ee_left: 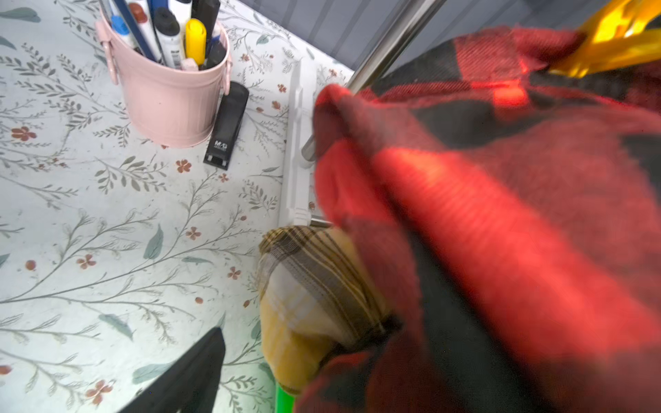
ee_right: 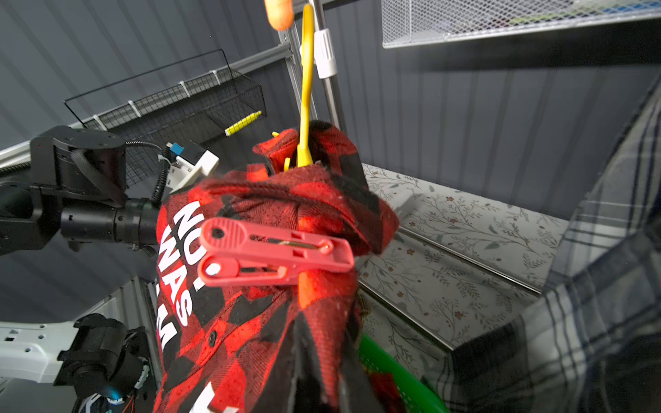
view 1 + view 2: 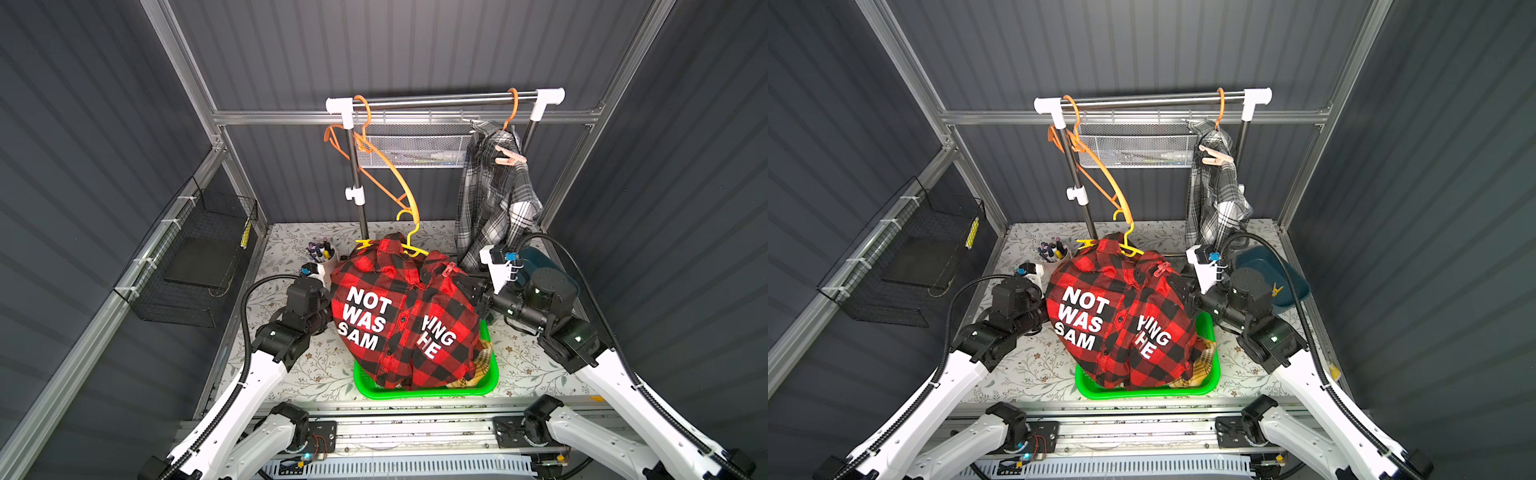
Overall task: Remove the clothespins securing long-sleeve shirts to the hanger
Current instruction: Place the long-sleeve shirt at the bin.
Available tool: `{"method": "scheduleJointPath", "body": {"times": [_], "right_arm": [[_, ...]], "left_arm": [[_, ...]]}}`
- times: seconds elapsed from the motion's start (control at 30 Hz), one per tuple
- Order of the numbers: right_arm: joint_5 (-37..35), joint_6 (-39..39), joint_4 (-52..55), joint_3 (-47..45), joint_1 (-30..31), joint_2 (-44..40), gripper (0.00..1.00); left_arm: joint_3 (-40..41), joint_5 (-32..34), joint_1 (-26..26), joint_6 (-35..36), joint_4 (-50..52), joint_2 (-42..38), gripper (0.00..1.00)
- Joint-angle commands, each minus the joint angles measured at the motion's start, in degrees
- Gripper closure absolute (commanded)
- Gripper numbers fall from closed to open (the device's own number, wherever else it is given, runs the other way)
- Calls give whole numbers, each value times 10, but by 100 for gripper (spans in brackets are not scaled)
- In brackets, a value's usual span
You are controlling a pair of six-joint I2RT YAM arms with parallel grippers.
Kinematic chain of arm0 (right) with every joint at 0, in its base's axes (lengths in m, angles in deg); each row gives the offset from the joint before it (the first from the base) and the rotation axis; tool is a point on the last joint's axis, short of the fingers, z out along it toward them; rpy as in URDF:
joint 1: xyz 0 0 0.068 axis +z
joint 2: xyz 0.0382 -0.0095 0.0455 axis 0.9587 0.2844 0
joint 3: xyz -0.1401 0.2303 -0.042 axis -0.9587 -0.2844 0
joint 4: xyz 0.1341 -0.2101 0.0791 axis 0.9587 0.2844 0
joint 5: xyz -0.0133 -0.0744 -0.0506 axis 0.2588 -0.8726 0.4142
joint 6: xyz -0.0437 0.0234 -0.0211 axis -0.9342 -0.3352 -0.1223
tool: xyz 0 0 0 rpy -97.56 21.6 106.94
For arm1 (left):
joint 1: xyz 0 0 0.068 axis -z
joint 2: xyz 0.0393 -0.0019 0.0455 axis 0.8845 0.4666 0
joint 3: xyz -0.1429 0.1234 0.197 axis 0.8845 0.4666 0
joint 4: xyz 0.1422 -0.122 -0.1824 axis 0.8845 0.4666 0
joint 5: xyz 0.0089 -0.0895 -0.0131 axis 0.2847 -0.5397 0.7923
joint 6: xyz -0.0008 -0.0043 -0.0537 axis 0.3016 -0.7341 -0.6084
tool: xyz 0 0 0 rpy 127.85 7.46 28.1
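So the red shirt [image 3: 399, 316] hangs off the yellow hanger [image 2: 307, 89] and droops into the green basket [image 3: 486, 384] at the tabletop's front edge. The grey shirt [image 3: 490, 199] is up at the rail's [image 3: 444, 100] right end. The right gripper [image 3: 467, 289] is pinched narrow just beside the red shirt. The left gripper [image 3: 323, 309] is partly behind the cloth, its fingers wide open. The red clothespin [image 2: 275, 252] bites the red shirt's shoulder, and the pink clothespin [image 3: 509, 156] is on the grey shirt.

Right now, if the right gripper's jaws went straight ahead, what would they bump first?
Most likely the red clothespin clipped on the red-and-black shirt, centred in the right wrist view; depth is unclear.
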Motion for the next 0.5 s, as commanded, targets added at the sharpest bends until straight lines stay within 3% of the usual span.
{"method": "scheduleJointPath", "body": {"times": [0.0,0.33,0.47], "right_arm": [[-16,-25,-5,4,-3,-21,100],[-43,-61,54,33,-9,-40,100],[-48,-55,57,29,-9,-37,100]], "left_arm": [[-32,19,-3,34,22,9,6],[-82,105,-26,47,99,18,7],[-87,43,-70,42,107,51,8]]}}
